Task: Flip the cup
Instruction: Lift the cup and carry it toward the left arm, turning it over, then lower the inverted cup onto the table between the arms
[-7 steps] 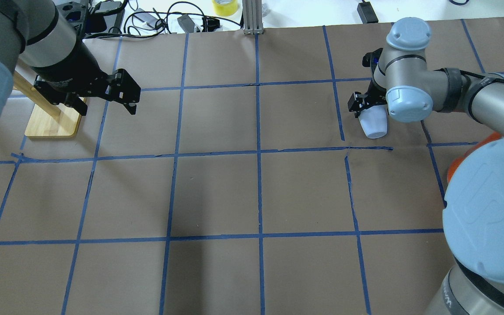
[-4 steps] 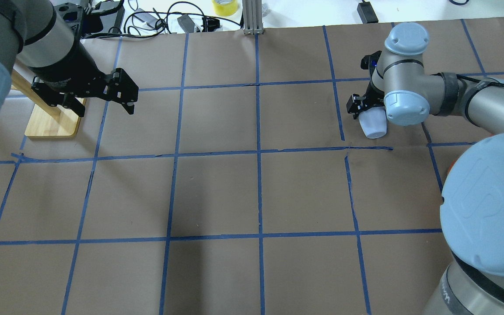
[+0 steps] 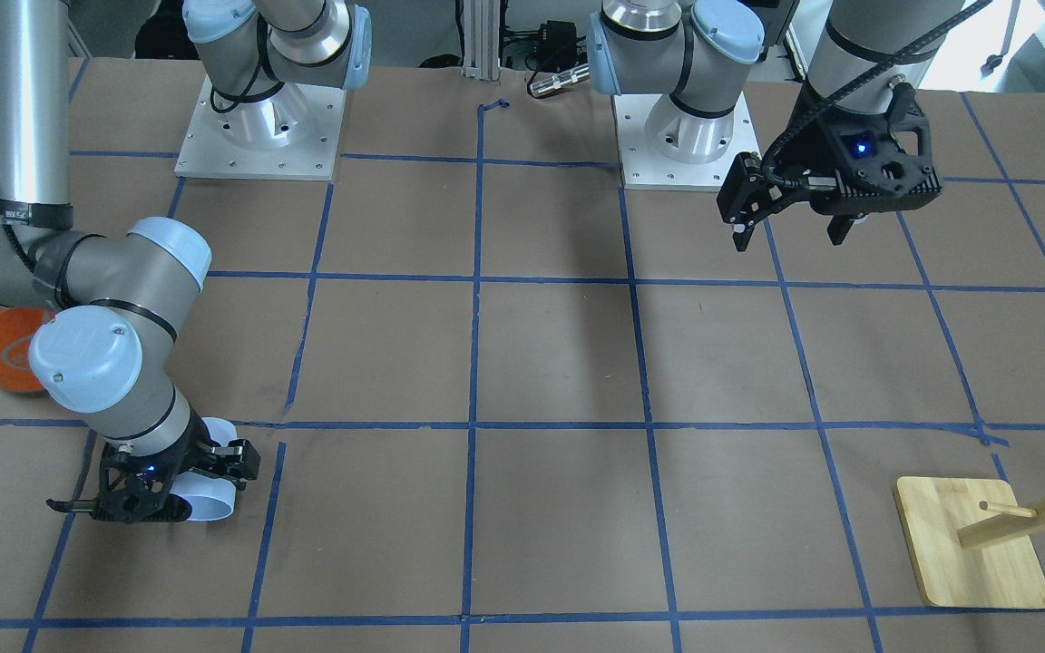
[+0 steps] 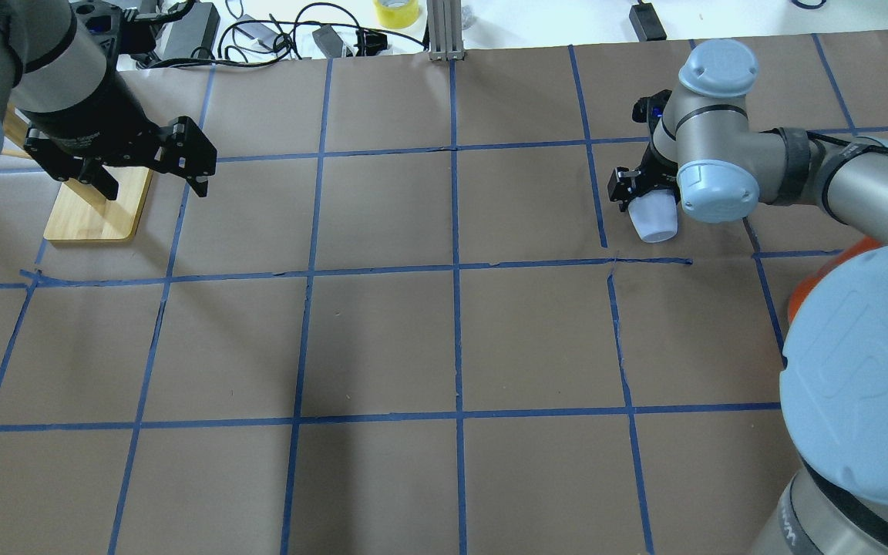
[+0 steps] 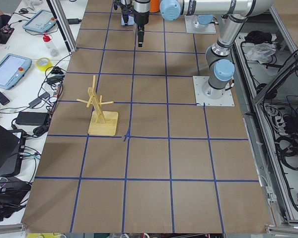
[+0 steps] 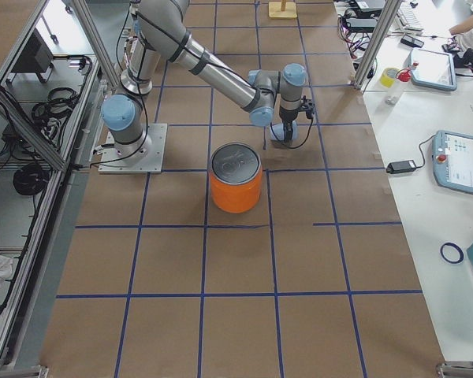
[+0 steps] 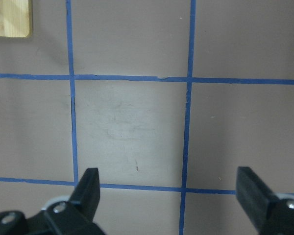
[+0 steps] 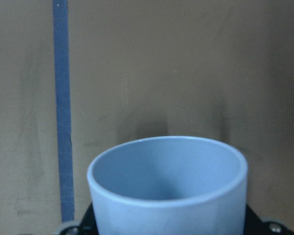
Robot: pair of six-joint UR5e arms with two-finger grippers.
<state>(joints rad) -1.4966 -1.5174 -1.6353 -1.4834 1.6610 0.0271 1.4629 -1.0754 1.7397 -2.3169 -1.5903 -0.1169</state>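
Observation:
The cup is a small pale lavender-blue tumbler, tilted, held low over the brown paper at the far right. My right gripper is shut on it. The right wrist view shows its rim and bluish inside close up between the fingers. In the front-facing view the cup is at the lower left, with the right gripper around it. My left gripper is open and empty above the table at the far left. It also shows in the front-facing view and the left wrist view.
A wooden stand with pegs on a flat base sits at the far left, just beside the left gripper. A large orange can with a silver top stands near the right arm. Cables and a yellow tape roll lie beyond the far edge.
My left gripper has moved left and away, closer to the wooden stand, still open. My right gripper has shifted slightly left with the cup.

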